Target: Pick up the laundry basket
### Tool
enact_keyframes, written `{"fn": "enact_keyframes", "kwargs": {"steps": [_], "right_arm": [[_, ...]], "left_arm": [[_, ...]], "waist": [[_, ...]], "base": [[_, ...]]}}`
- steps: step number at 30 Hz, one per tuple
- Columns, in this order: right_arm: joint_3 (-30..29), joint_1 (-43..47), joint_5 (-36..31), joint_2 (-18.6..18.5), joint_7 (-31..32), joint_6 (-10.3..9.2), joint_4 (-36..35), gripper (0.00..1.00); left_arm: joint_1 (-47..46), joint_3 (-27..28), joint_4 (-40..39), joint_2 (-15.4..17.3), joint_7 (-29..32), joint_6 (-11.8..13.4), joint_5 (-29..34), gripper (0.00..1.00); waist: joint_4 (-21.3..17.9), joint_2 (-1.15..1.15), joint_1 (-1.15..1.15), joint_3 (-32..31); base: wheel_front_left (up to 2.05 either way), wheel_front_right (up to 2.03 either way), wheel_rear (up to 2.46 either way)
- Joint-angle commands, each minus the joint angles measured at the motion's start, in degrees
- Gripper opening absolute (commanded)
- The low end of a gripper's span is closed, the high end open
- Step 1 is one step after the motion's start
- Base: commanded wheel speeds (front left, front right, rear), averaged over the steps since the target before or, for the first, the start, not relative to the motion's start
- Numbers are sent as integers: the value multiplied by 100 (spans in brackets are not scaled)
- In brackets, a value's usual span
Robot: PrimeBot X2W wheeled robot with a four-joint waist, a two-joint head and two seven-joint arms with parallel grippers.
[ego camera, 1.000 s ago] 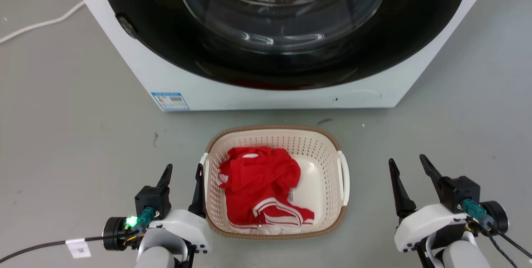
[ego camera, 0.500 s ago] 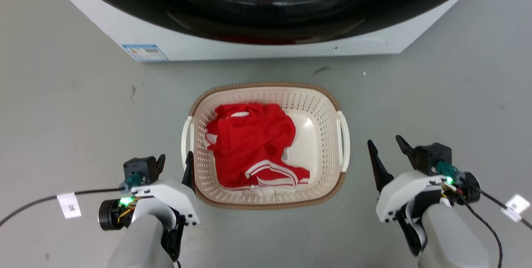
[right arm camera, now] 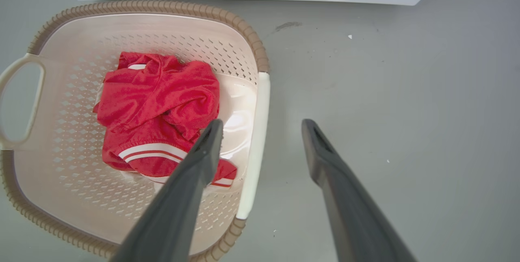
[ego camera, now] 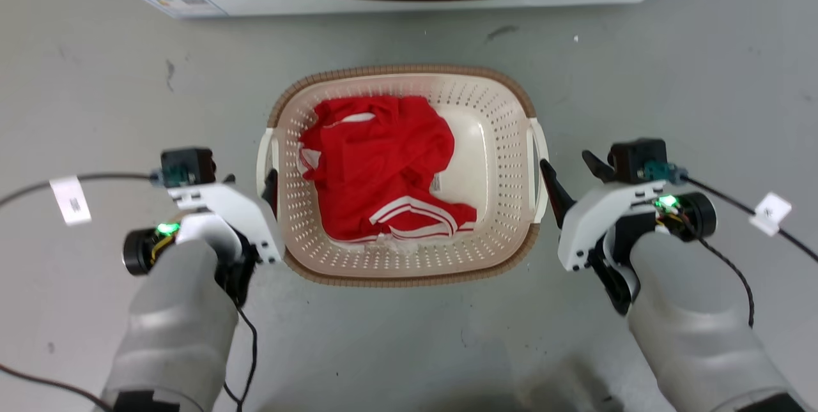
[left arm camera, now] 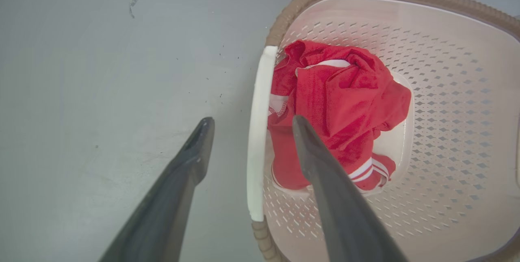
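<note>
Laundry basket [ego camera: 402, 71]; wide-open left tool [left arm camera: 252, 119], right tool [right arm camera: 263, 122] astride its handles [left arm camera: 256, 172]

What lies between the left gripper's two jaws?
The laundry basket's white handle, as the left wrist view shows; the left gripper is open.

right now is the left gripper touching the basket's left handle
Apart. The left wrist view shows the open left gripper straddling the laundry basket's white left handle, floor visible between it and one finger, red garment between it and the other.
</note>
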Motion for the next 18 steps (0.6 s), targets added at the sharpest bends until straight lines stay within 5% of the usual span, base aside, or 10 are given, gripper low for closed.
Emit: {"fn": "enact_keyframes", "kwargs": {"steps": [1, 18], "right_arm": [[139, -236, 143, 3, 93, -3, 115, 100], [1279, -1497, 1185, 3, 851, -4, 728, 100]], "left_arm": [[-201, -83, 60, 35, 158, -4, -80, 100], [-1161, -920, 23, 554, 1488, -4, -872, 100]], "waist": [[-30, 0, -1, 187], [-144, 0, -1, 1035]], "base": [[0, 0, 0], [0, 0, 0]]}}
